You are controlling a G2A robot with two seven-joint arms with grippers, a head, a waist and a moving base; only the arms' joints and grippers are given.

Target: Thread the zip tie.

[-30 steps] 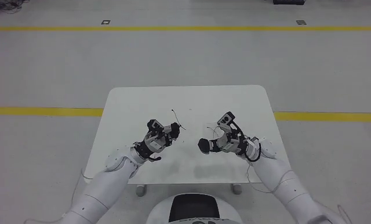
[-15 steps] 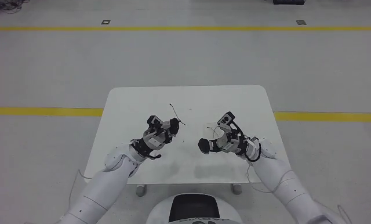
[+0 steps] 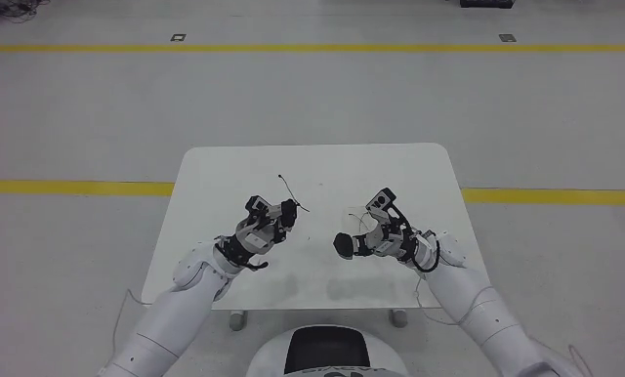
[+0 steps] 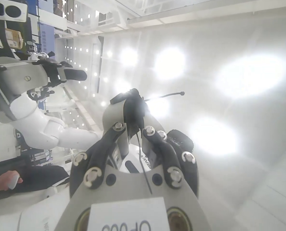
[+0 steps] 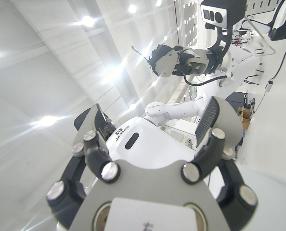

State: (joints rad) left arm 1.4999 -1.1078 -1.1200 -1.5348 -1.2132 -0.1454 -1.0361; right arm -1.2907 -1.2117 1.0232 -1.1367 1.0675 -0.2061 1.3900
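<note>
A thin black zip tie (image 3: 289,193) is pinched in my left gripper (image 3: 288,214), which hovers above the white table (image 3: 391,167) left of centre. In the left wrist view the left gripper (image 4: 134,111) is shut on the zip tie (image 4: 164,95); the head end pokes out past the fingertips and the tail (image 4: 144,169) trails back between the fingers. My right gripper (image 3: 350,232) hangs a short way to the right, apart from the tie. In the right wrist view the right gripper (image 5: 155,121) stands open with nothing between its ribbed pads (image 5: 206,118). That view has the left gripper (image 5: 162,61) farther off, the zip tie (image 5: 139,52) sticking out of it.
The white table's front edge (image 3: 293,307) lies just under both forearms. Bare tabletop stretches beyond the grippers toward the far edge. Grey floor with a yellow line (image 3: 88,188) surrounds the table.
My left gripper has shifted slightly left and away with the zip tie, whose free end now points farther up and left. The right arm has kept still.
</note>
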